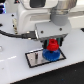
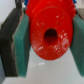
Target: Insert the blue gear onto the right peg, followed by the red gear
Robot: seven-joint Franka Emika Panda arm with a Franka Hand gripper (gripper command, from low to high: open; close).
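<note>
The pincer [image 1: 51, 44] hangs low over the grey plate [image 1: 34, 57], its jaws clamped on the red gear [image 1: 52, 46]. In the wrist view the red gear [image 2: 50, 30] fills most of the frame, its dark centre hole facing the camera, with a green pad [image 2: 22, 45] pressed against one flank and a second green pad on the opposite flank. The pincer's midpoint in that view lies on the gear itself [image 2: 50, 42].

Directly beneath the pincer, the blue gear [image 1: 50, 54] lies on the plate, flat as far as can be judged. The red gear sits just above it; at this resolution it cannot be told whether the two touch.

The right peg is hidden under the gears and cannot be made out. The blue gear appears to be seated where that peg would stand, though the exterior view is too coarse to confirm it.

The plate has a dark rim and rests on the white table [image 1: 15, 70], extending away from the pincer toward the exterior view's left. A black cable [image 1: 12, 35] runs from the exterior view's left to the housing above the pincer.
</note>
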